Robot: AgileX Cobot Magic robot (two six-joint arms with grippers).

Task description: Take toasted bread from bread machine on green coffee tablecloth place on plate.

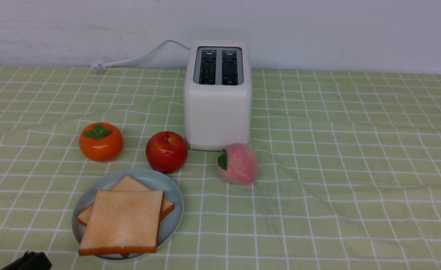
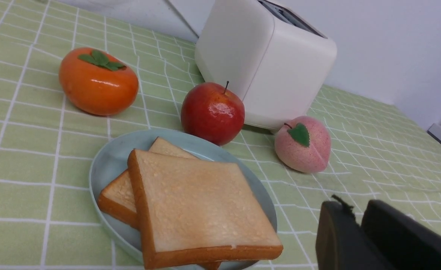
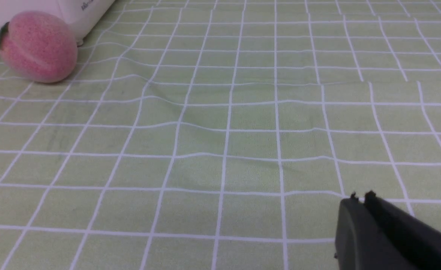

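Note:
Two slices of toasted bread lie stacked on the pale blue-grey plate point(image 1: 176, 197) at the front left: the top slice point(image 1: 124, 221) partly covers the lower one point(image 1: 130, 183). Behind them stands the white bread machine point(image 1: 218, 112), both its dark slots empty. The green coffee tablecloth point(image 1: 336, 168) covers the table. My left gripper point(image 2: 355, 210) is beside the plate, near the toast's corner, slightly open and holding nothing; only a dark tip of it point(image 1: 29, 260) shows in the front view. My right gripper point(image 3: 360, 197) hovers over bare cloth, shut and holding nothing.
An orange persimmon point(image 1: 100, 142), a red apple point(image 1: 166, 152) and a pink peach point(image 1: 238, 164) sit in a row between the plate and the toaster. The toaster's white cord point(image 1: 130, 60) runs back left along the white wall.

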